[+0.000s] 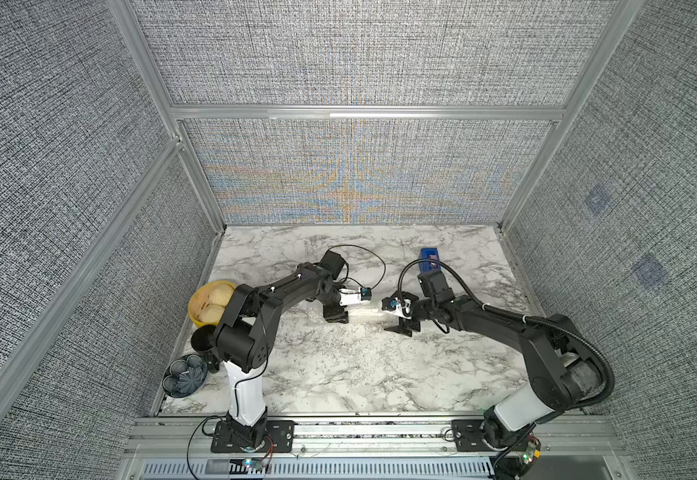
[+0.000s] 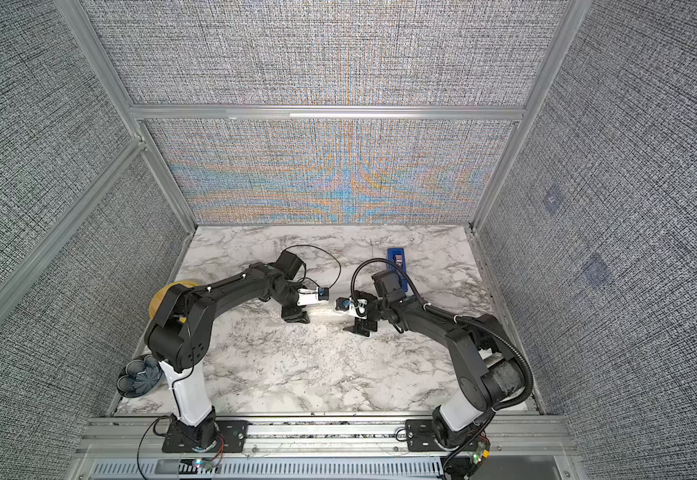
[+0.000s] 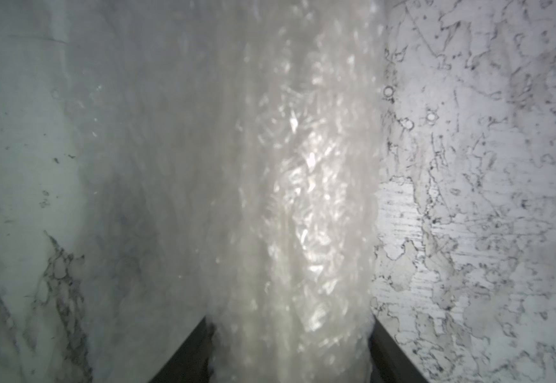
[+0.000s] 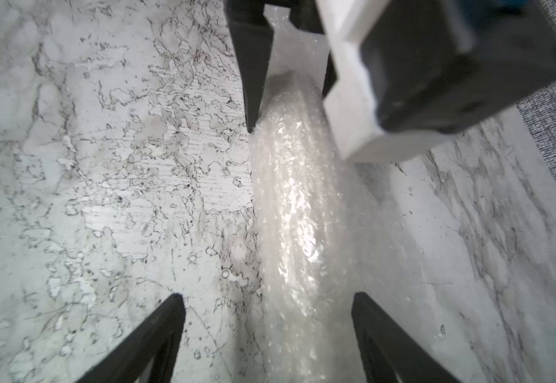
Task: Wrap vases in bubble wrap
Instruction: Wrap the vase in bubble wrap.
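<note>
Late in the wrapping, by the look of it: the bubble wrap is rolled into a long, glinting tube lying flat on the desk, stretched between the two tools. The left tool is clamped on one end, its fingers pressed against the roll on either side. The right wrist view agrees, with dark fingers pinching the far end of the tube. The right tool is spread wide and holds nothing. It straddles the other end, with bare desk showing between one finger and the plastic. A loose skirt of wrap spreads off the roll toward that tool's other finger. And the vase? It can't be seen on its own anywhere. A whitish bulk shows through the plastic close to the left tool's fingers, so my read is that it sits inside the roll, though the layers are too cloudy to be sure. So the step in hand looks like finishing the roll: one end pinned, the other free. The next move, I'd say, calls for the right tool to close on its end or tuck that loose flap under. It should go gently, since a hard squeeze or a one-sided pull could undo the roll.
</note>
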